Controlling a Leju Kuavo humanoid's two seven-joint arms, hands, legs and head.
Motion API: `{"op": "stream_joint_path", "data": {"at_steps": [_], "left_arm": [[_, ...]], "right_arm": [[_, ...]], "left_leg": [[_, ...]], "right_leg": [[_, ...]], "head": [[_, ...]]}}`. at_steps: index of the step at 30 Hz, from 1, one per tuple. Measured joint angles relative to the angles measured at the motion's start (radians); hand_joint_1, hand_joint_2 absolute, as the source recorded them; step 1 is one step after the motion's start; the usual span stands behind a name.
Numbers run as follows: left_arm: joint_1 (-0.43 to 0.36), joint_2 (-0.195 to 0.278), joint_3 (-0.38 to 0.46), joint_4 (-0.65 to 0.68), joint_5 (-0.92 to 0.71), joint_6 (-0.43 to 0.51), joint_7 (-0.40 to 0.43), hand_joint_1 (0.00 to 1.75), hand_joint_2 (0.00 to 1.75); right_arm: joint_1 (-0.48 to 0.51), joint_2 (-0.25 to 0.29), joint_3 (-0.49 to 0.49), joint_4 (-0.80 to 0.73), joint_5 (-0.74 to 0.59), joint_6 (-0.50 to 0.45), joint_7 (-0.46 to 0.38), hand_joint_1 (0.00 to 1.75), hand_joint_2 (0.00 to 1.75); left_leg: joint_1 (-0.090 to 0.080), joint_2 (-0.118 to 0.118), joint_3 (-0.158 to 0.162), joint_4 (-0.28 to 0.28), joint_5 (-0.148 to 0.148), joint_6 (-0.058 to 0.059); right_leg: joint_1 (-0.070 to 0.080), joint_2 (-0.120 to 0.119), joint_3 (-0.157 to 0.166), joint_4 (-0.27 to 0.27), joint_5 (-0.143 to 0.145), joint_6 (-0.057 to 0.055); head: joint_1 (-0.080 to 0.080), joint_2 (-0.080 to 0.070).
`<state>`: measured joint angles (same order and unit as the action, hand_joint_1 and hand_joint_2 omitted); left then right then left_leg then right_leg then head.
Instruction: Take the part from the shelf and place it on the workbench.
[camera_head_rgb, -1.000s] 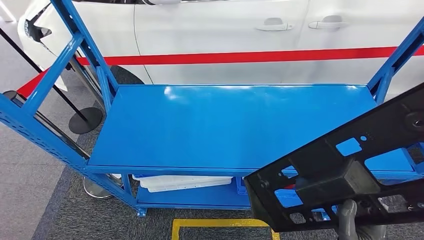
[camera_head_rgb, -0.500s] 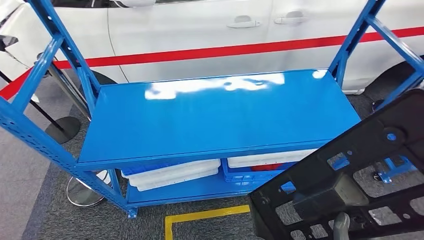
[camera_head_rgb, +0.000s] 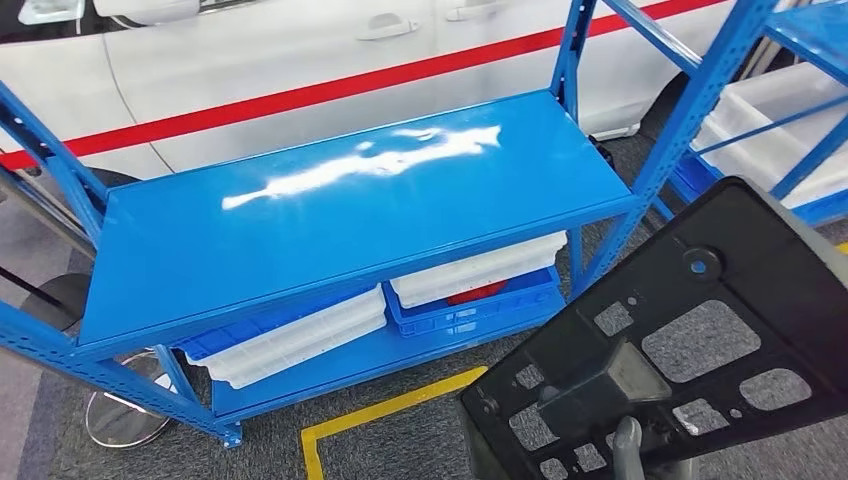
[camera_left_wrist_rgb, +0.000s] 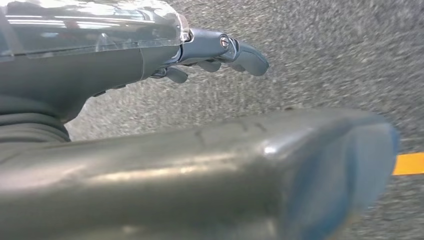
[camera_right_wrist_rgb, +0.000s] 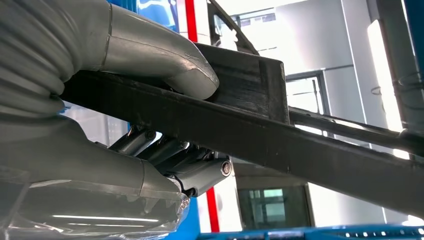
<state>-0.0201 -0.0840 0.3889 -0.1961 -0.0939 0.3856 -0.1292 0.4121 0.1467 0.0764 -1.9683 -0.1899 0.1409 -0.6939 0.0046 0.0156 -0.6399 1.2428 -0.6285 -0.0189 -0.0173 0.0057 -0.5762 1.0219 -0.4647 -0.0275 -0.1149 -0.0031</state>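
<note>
The part (camera_head_rgb: 720, 300) is a large flat black plastic panel with several cut-outs, tilted in the lower right of the head view. My right hand (camera_head_rgb: 629, 447) holds it from below, its grey thumb lying over the panel's near edge. In the right wrist view my right hand (camera_right_wrist_rgb: 165, 100) grips the black part (camera_right_wrist_rgb: 300, 145), thumb on one face and dark fingers on the other. The blue shelf (camera_head_rgb: 330, 220) has a bare top deck. My left hand (camera_left_wrist_rgb: 210, 50) hangs over grey carpet with its fingers apart, holding nothing.
White trays (camera_head_rgb: 300, 340) and a blue crate (camera_head_rgb: 470, 305) sit on the shelf's lower deck. A second blue rack (camera_head_rgb: 790, 120) with a white tray stands at the right. A white car is behind a red barrier belt. Yellow floor tape (camera_head_rgb: 390, 410) runs in front.
The camera has turned right: the shelf has slid left and tilted in the picture, and a second rack has come in at the right. My right hand still holds the part.
</note>
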Motion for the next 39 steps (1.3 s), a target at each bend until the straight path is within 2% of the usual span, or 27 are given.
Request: {"op": "stream_joint_path", "data": {"at_steps": [1, 2, 4, 6, 8, 10, 11, 12, 14, 16, 17, 18, 20, 22, 23, 25, 26, 28, 29, 30, 31, 32, 33, 34, 36, 38, 39], "left_arm": [[0.001, 0.003, 0.006, 0.0, 0.004, -0.003, 0.001, 0.0, 0.0], [0.001, 0.008, 0.011, 0.0, 0.007, -0.007, 0.001, 0.0, 0.0], [0.001, 0.016, 0.021, 0.0, 0.01, -0.01, 0.001, 0.0, 0.0], [0.0, 0.023, 0.029, 0.0, 0.01, -0.005, -0.002, 0.0, 0.0], [0.0, 0.026, 0.036, -0.001, 0.01, 0.006, -0.01, 0.0, 0.0], [-0.001, 0.022, 0.039, -0.001, 0.01, 0.019, -0.016, 0.0, 0.0], [-0.003, 0.019, 0.04, -0.001, 0.009, 0.025, -0.016, 0.0, 0.0], [-0.002, 0.016, 0.041, -0.001, 0.007, 0.03, -0.015, 0.0, 0.0], [0.002, 0.011, 0.042, -0.001, 0.0, 0.037, -0.006, 0.0, 0.0], [0.007, 0.008, 0.042, -0.001, -0.008, 0.041, 0.005, 0.0, 0.0], [0.008, 0.007, 0.043, -0.001, -0.011, 0.043, 0.009, 0.0, 0.0], [0.009, 0.005, 0.043, -0.001, -0.014, 0.044, 0.011, 0.0, 0.0], [0.007, 0.002, 0.043, -0.001, -0.017, 0.045, 0.013, 0.0, 0.0], [0.007, 0.0, 0.043, -0.001, -0.02, 0.047, 0.012, 0.0, 0.0], [0.007, 0.0, 0.044, -0.001, -0.021, 0.049, 0.012, 0.0, 0.0], [0.004, -0.002, 0.044, -0.001, -0.022, 0.052, 0.01, 0.0, 0.0], [0.002, -0.003, 0.045, -0.002, -0.024, 0.054, 0.01, 0.0, 0.0], [0.004, -0.005, 0.045, -0.002, -0.029, 0.059, 0.01, 0.0, 0.0], [0.007, -0.006, 0.046, -0.002, -0.032, 0.063, 0.01, 0.0, 0.0], [0.011, -0.008, 0.046, -0.002, -0.036, 0.067, 0.01, 0.0, 0.0], [0.014, -0.008, 0.046, -0.002, -0.039, 0.072, 0.011, 0.0, 0.0], [0.016, -0.009, 0.046, -0.002, -0.042, 0.076, 0.011, 0.0, 0.0], [0.018, -0.01, 0.046, -0.002, -0.044, 0.079, 0.01, 0.0, 0.0], [0.02, -0.012, 0.046, -0.002, -0.047, 0.082, 0.01, 0.0, 0.0], [0.022, -0.015, 0.046, -0.002, -0.053, 0.087, 0.01, 0.0, 0.0], [0.026, -0.018, 0.046, -0.002, -0.057, 0.092, 0.009, 0.0, 0.0], [0.026, -0.021, 0.046, -0.002, -0.059, 0.095, 0.008, 0.0, 0.0]], "right_arm": [[-0.002, 0.0, 0.013, 0.006, 0.003, -0.01, 0.0, 1.75, 1.75], [-0.003, 0.0, 0.024, 0.012, 0.006, -0.018, 0.0, 1.75, 1.75], [-0.004, 0.0, 0.043, 0.023, 0.014, -0.032, 0.0, 1.75, 1.75], [-0.008, -0.001, 0.062, 0.032, 0.021, -0.041, 0.0, 1.75, 1.75], [-0.012, -0.001, 0.083, 0.04, 0.025, -0.05, 0.0, 1.75, 1.75], [-0.013, -0.002, 0.103, 0.049, 0.025, -0.058, 0.0, 1.75, 1.75], [-0.013, -0.003, 0.112, 0.054, 0.023, -0.063, -0.001, 1.75, 1.75], [-0.016, -0.005, 0.12, 0.059, 0.019, -0.068, -0.001, 1.75, 1.75], [-0.024, -0.012, 0.135, 0.071, 0.009, -0.078, -0.001, 1.75, 1.75], [-0.03, -0.021, 0.148, 0.082, -0.001, -0.087, 0.0, 1.75, 1.75], [-0.03, -0.025, 0.154, 0.086, -0.006, -0.091, 0.0, 1.75, 1.75], [-0.031, -0.029, 0.159, 0.091, -0.012, -0.095, 0.0, 1.75, 1.75], [-0.034, -0.036, 0.167, 0.099, -0.027, -0.101, 0.0, 1.75, 1.75], [-0.041, -0.042, 0.175, 0.107, -0.04, -0.105, 0.0, 1.75, 1.75], [-0.045, -0.044, 0.179, 0.111, -0.044, -0.106, 0.0, 1.75, 1.75], [-0.048, -0.049, 0.184, 0.118, -0.048, -0.107, 0.0, 1.75, 1.75], [-0.049, -0.052, 0.187, 0.122, -0.051, -0.108, -0.001, 1.75, 1.75], [-0.058, -0.055, 0.197, 0.129, -0.055, -0.111, -0.001, 1.75, 1.75], [-0.063, -0.057, 0.201, 0.132, -0.057, -0.112, -0.001, 1.75, 1.75], [-0.069, -0.058, 0.206, 0.136, -0.058, -0.113, 0.0, 1.75, 1.75], [-0.072, -0.06, 0.21, 0.14, -0.06, -0.113, 0.0, 1.75, 1.75], [-0.075, -0.062, 0.213, 0.143, -0.061, -0.114, 0.0, 1.75, 1.75], [-0.077, -0.064, 0.216, 0.147, -0.063, -0.114, 0.0, 1.75, 1.75], [-0.08, -0.066, 0.218, 0.15, -0.066, -0.114, 0.0, 1.75, 1.75], [-0.089, -0.07, 0.226, 0.157, -0.072, -0.114, 0.0, 1.75, 1.75], [-0.101, -0.074, 0.234, 0.164, -0.077, -0.113, 0.0, 1.75, 1.75], [-0.106, -0.078, 0.238, 0.168, -0.078, -0.113, 0.0, 1.75, 1.75]], "left_leg": [[0.0, -0.005, -0.003, 0.036, -0.013, 0.002], [-0.001, -0.008, 0.01, 0.04, -0.007, 0.006], [-0.005, -0.028, 0.087, -0.061, 0.046, 0.021], [-0.009, -0.079, 0.175, -0.204, 0.079, 0.039], [-0.015, -0.103, 0.207, -0.266, 0.082, 0.043], [-0.015, -0.08, 0.203, -0.275, 0.096, 0.044], [-0.013, -0.065, 0.201, -0.28, 0.105, 0.047], [-0.01, -0.05, 0.198, -0.286, 0.114, 0.052], [-0.009, -0.017, 0.186, -0.29, 0.127, 0.058], [-0.01, 0.018, 0.171, -0.286, 0.134, 0.058], [-0.01, 0.035, 0.164, -0.283, 0.136, 0.056], [-0.009, 0.05, 0.157, -0.278, 0.137, 0.054], [-0.007, 0.076, 0.148, -0.266, 0.136, 0.048], [-0.009, 0.096, 0.143, -0.252, 0.131, 0.035], [-0.01, 0.105, 0.143, -0.248, 0.129, 0.028], [-0.01, 0.119, 0.144, -0.246, 0.129, 0.016], [-0.008, 0.111, 0.144, -0.242, 0.124, 0.01], [-0.001, 0.058, 0.12, -0.186, 0.08, 0.0], [0.002, 0.024, 0.095, -0.128, 0.044, -0.003], [0.004, 0.004, 0.065, -0.058, 0.008, -0.005], [0.004, -0.004, 0.037, 0.004, -0.015, -0.006], [0.005, -0.007, 0.02, 0.041, -0.02, -0.006], [0.005, -0.008, 0.02, 0.041, -0.004, -0.005], [0.005, -0.013, 0.038, -0.002, 0.03, -0.001], [0.005, -0.057, 0.097, -0.14, 0.103, 0.009], [0.005, -0.099, 0.129, -0.226, 0.13, 0.016], [0.005, -0.102, 0.132, -0.235, 0.128, 0.017]], "right_leg": [[0.003, 0.014, -0.012, 0.001, 0.009, -0.001], [0.006, 0.028, -0.023, 0.002, 0.019, -0.001], [0.01, 0.057, -0.042, 0.002, 0.037, 0.0], [0.01, 0.082, -0.055, 0.002, 0.053, 0.006], [0.006, 0.103, -0.063, 0.0, 0.069, 0.017], [0.006, 0.122, -0.067, -0.005, 0.083, 0.031], [0.007, 0.111, -0.072, 0.0, 0.08, 0.035], [0.008, 0.09, -0.082, 0.019, 0.062, 0.038], [0.007, 0.03, -0.123, 0.121, -0.013, 0.045], [0.001, 0.005, -0.162, 0.245, -0.08, 0.055], [-0.002, 0.0, -0.16, 0.27, -0.09, 0.06], [-0.006, -0.005, -0.138, 0.256, -0.082, 0.064], [-0.01, -0.034, -0.045, 0.129, -0.045, 0.068], [-0.005, -0.067, 0.021, 0.023, -0.025, 0.057], [-0.001, -0.073, 0.03, 0.004, -0.025, 0.047], [0.003, -0.055, 0.024, 0.004, -0.021, 0.029], [0.002, -0.046, 0.021, 0.001, -0.016, 0.022], [-0.003, -0.025, 0.014, -0.005, -0.006, 0.008], [-0.002, -0.014, 0.01, -0.005, -0.002, 0.003], [-0.001, -0.002, 0.006, -0.004, 0.001, 0.0], [0.0, 0.012, 0.003, -0.003, 0.003, -0.002], [0.002, 0.026, 0.0, -0.002, 0.004, -0.002], [0.003, 0.041, -0.001, 0.0, 0.006, -0.002], [0.004, 0.056, -0.001, 0.001, 0.006, -0.001], [0.006, 0.084, -0.002, 0.004, 0.009, 0.004], [0.005, 0.109, -0.01, 0.006, 0.016, 0.015], [0.003, 0.121, -0.015, 0.006, 0.02, 0.022]], "head": [[0.0, 0.0], [0.0, 0.0], [0.0, 0.0], [0.0, 0.0], [0.0, 0.0], [0.0, 0.0], [0.0, 0.0], [0.001, 0.0], [0.001, 0.0], [0.001, 0.0], [0.001, 0.0], [0.001, 0.0], [0.001, 0.0], [0.001, 0.0], [0.001, 0.0], [0.001, 0.0], [0.001, 0.0], [0.001, 0.0], [0.001, 0.0], [0.001, 0.0], [0.001, 0.0], [0.001, 0.0], [0.001, 0.0], [0.001, 0.0], [0.001, 0.0], [0.001, 0.0], [0.001, 0.0]]}}
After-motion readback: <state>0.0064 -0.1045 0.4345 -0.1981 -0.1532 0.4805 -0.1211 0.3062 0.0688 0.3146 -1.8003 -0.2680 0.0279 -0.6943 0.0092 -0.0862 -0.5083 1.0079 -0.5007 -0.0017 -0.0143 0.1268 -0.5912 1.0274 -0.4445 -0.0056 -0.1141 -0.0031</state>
